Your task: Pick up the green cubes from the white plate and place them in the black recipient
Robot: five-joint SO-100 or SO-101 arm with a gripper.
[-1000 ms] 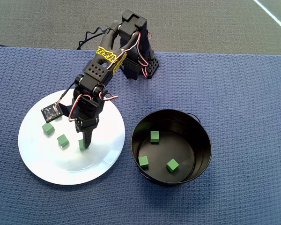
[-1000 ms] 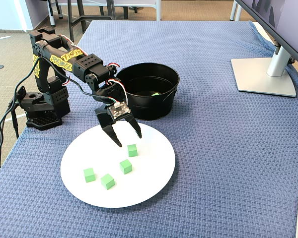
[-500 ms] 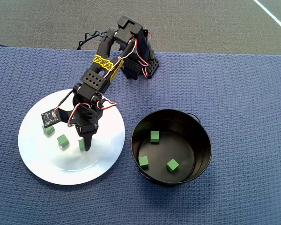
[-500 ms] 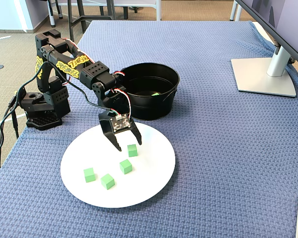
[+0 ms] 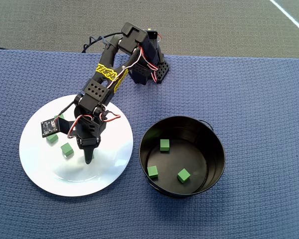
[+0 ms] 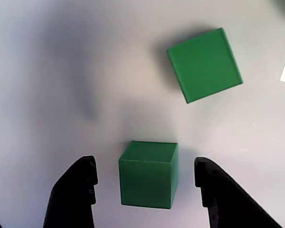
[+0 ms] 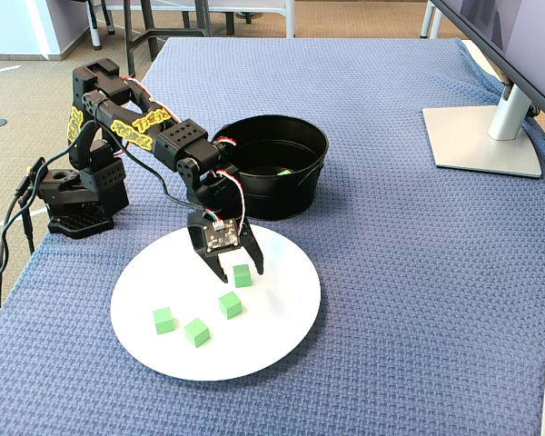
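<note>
The white plate (image 5: 102,174) lies left of the black pot (image 5: 217,149) in the overhead view. The fixed view shows several green cubes on the plate (image 7: 277,318): one between my fingers (image 7: 242,275), one just in front (image 7: 231,304), and two at the left (image 7: 163,320) (image 7: 197,331). My gripper (image 7: 239,272) is open, low over the plate, and straddles a cube without touching it. In the wrist view that cube (image 6: 148,174) sits between the fingertips (image 6: 78,190), and another cube (image 6: 204,64) lies beyond. Three cubes (image 5: 164,145) (image 5: 152,172) (image 5: 183,175) lie in the pot.
Everything stands on a blue woven cloth (image 7: 391,272). The arm's base (image 7: 73,204) is behind the plate at the left. A monitor stand (image 7: 481,136) is at the far right. The pot (image 7: 291,195) stands just behind the plate.
</note>
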